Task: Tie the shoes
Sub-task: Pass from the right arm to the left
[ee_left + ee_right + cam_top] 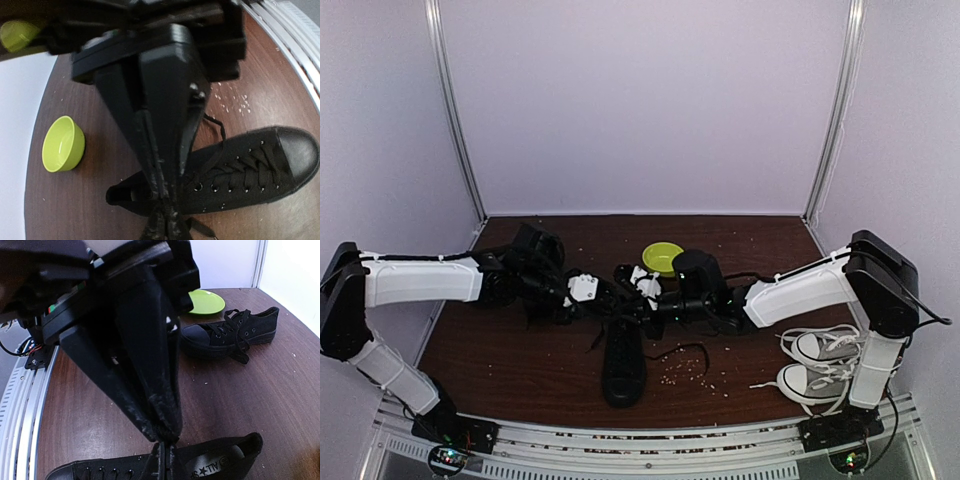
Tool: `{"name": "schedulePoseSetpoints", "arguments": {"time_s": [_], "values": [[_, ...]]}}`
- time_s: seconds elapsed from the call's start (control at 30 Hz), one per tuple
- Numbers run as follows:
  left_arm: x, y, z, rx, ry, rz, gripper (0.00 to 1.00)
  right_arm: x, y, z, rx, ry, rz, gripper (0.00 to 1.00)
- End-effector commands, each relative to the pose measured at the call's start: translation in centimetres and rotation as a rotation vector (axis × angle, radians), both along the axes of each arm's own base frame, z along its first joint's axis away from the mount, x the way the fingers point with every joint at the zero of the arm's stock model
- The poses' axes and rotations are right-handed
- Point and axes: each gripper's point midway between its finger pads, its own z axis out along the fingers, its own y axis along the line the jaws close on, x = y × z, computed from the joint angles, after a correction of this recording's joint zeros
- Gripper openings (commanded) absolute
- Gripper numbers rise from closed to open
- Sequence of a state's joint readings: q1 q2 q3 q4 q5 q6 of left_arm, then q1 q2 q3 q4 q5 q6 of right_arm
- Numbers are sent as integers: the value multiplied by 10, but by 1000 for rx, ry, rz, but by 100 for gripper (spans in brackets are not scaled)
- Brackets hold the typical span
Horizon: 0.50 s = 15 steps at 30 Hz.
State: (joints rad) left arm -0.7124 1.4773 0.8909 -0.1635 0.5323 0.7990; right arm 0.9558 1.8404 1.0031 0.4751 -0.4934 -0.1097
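Note:
One black shoe [622, 365] lies mid-table with its toe toward the near edge; it also shows in the left wrist view [250, 165] and the right wrist view [215, 465]. Both grippers meet just above its open collar. My left gripper [615, 303] [166, 220] has its fingers pressed together on a black lace by the top eyelets. My right gripper [642, 305] [167, 434] is shut on lace strands that run down from its tips to the shoe. A loose lace [682, 350] curls on the table to the right. The second black shoe [230, 332] lies tied near the plate.
A lime-green bowl [663, 257] [62, 144] [205, 301] sits behind the grippers. Two grey-and-white sneakers with white laces [815, 365] lie at the right, by the right arm's base. Crumbs [688, 372] are scattered near the shoe. White walls enclose the brown table [500, 360].

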Motion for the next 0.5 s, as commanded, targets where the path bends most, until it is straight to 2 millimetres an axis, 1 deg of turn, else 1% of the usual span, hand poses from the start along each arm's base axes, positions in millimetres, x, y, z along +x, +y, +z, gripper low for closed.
{"name": "schedulePoseSetpoints", "arguments": {"time_s": [0.0,0.03,0.13,0.17,0.23,0.27,0.33,0.37,0.47], "values": [[5,-8,7,-19,5,10,0,5,-2,13,19,-30,-13,0],[5,-9,9,-30,18,23,0,5,-2,13,16,-26,-20,1],[11,-9,19,-113,87,148,0,7,-9,13,1,-2,-55,17],[15,-10,26,-165,93,198,0,6,-13,15,4,3,-63,21],[21,-6,33,-276,158,339,0,3,-21,18,24,12,-88,31],[24,-2,36,-330,176,400,0,1,-27,15,32,23,-103,36],[28,6,41,-436,235,505,0,-2,-33,17,59,43,-124,42],[27,9,37,-464,266,538,0,-2,-34,17,74,52,-136,44],[22,4,42,-545,324,561,0,0,-36,14,99,54,-184,50]]}}
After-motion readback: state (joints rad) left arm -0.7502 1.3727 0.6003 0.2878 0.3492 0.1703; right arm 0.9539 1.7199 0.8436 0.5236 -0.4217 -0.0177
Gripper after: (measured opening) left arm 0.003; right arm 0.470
